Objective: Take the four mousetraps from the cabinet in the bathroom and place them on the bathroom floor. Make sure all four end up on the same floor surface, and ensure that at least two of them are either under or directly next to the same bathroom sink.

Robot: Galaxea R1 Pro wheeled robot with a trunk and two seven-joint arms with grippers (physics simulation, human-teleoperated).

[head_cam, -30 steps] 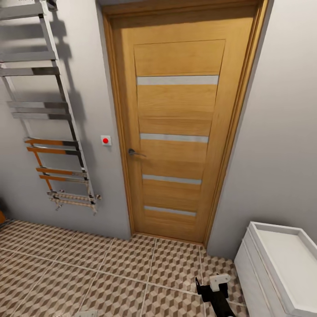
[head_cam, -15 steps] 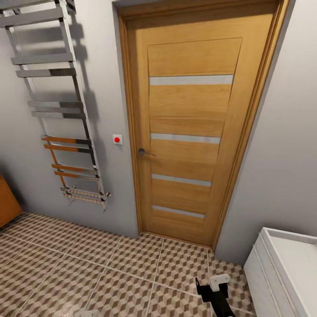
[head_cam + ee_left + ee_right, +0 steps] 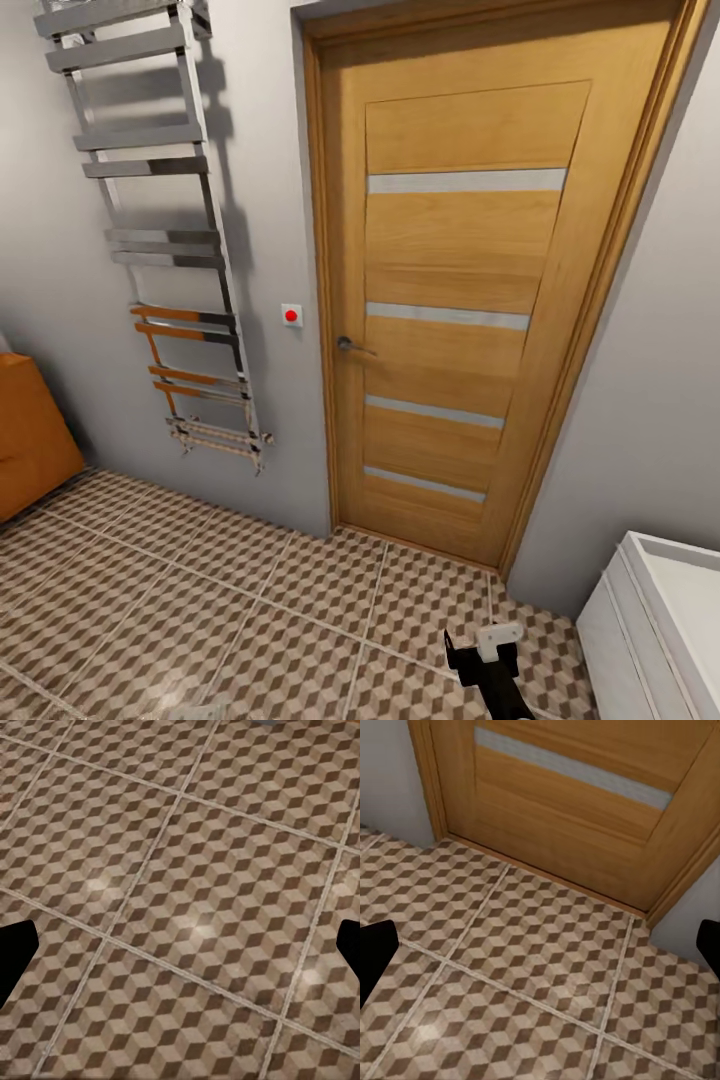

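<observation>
Door (image 3: pixel 455 300), one; cabinet (image 3: pixel 30 440) corner, one; bathroom floor (image 3: pixel 250 620) tiled.

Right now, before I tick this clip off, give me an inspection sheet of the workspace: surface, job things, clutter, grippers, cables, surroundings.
Surface: bathroom floor, cube-pattern tiles with pale grout.
Job's things: an orange-brown piece that looks like the cabinet at the head view's left edge; a white corner that looks like the bathroom sink at lower right; mousetraps, nothing seen.
Clutter: nothing seen.
Grippers: left gripper open, fingers wide apart over bare tiles, holding nothing; right gripper open, empty, facing the foot of the door.
Cables: nothing seen.
Surroundings: closed wooden door with pale strips and a lever handle; chrome towel rail on the grey wall; small switch with a red dot beside the door frame.
</observation>
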